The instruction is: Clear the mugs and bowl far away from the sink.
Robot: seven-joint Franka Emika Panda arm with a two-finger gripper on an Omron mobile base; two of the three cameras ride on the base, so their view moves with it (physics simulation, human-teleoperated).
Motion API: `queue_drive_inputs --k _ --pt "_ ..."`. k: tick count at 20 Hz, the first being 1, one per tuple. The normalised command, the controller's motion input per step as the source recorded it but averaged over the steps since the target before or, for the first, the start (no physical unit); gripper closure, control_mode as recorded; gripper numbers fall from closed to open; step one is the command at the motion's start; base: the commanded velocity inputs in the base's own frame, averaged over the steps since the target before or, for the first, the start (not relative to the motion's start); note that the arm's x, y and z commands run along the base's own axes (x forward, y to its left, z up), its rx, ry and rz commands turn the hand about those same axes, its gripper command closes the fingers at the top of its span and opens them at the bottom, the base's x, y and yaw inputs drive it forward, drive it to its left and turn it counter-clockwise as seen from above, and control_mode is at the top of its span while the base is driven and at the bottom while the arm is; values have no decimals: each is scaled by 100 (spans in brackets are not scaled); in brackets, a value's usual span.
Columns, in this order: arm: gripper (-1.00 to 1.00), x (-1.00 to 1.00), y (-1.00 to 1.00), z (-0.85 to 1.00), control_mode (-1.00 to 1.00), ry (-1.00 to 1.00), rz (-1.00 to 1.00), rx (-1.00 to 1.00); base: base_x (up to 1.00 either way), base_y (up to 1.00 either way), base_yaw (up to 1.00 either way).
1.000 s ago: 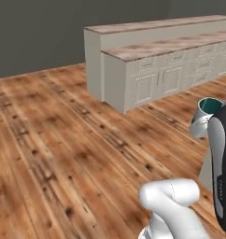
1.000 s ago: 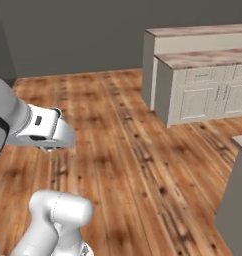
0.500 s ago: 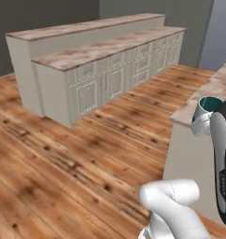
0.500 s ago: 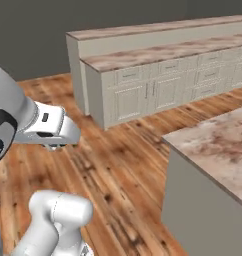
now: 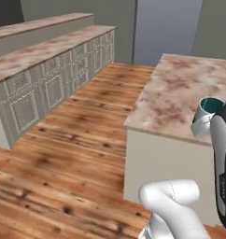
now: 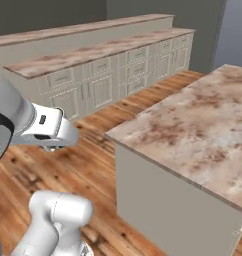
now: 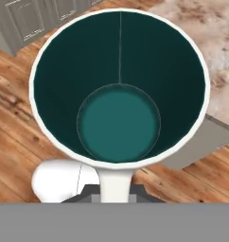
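A teal mug (image 7: pixel 118 90) with a pale rim fills the hand view, which looks straight down into its dark teal inside. My gripper (image 7: pixel 115 191) is shut on the mug's handle at the bottom of that view. In the left base view the same mug (image 5: pixel 209 108) hangs upright in the air beside my dark forearm, over the near edge of the island counter (image 5: pixel 180 93). The bowl and the sink are out of view.
A marbled island counter (image 6: pixel 203 125) with grey sides stands right ahead. A long run of grey cabinets (image 6: pixel 93 75) with a raised back ledge lines the left side (image 5: pixel 40 79). Wooden floor (image 5: pixel 77 140) lies between them.
The whole scene has swung as the base turned: the cabinet run slid left and the island counter came in close on the right. The mug stays in my shut gripper.
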Motion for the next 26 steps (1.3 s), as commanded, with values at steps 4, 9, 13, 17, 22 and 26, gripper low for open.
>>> queue_drive_inputs --k 4,9,13,17,22,26 --pt "100 0 0 0 100 0 0 0 70 0 -28" --pt "100 0 0 0 100 0 0 0 96 0 -27" --pt "100 0 0 0 100 0 0 0 93 0 -22" --pt "100 0 0 0 100 0 0 0 93 0 -27" --pt "100 0 0 0 100 0 0 0 75 0 -28" --pt "100 0 0 0 100 0 0 0 75 0 -26"
